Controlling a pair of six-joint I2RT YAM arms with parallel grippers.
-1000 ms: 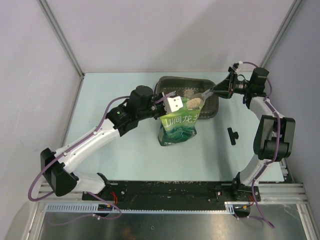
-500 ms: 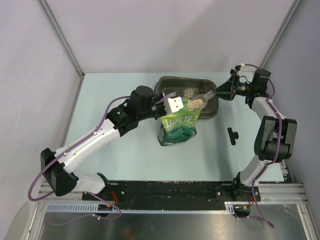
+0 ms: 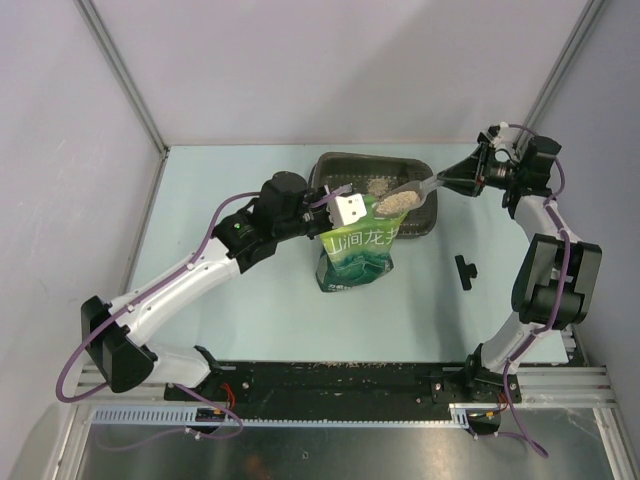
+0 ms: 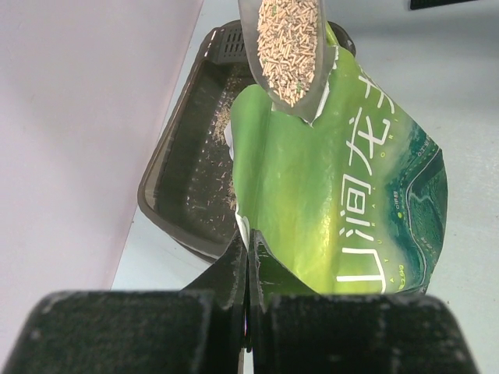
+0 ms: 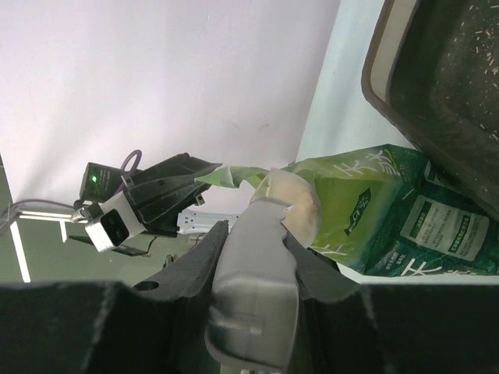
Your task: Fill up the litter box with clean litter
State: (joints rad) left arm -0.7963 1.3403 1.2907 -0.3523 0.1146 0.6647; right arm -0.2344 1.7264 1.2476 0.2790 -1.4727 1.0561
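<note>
Green bag (image 4: 343, 195): white characters "山涧龙", rest unclear.

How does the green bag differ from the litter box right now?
The green bag stands upright, bright, printed with white characters; the litter box lies flat, dark and plain. The left gripper pinches the bag's top edge; nothing grips the box. The box is wider than the bag. Both rest on the table.
</note>
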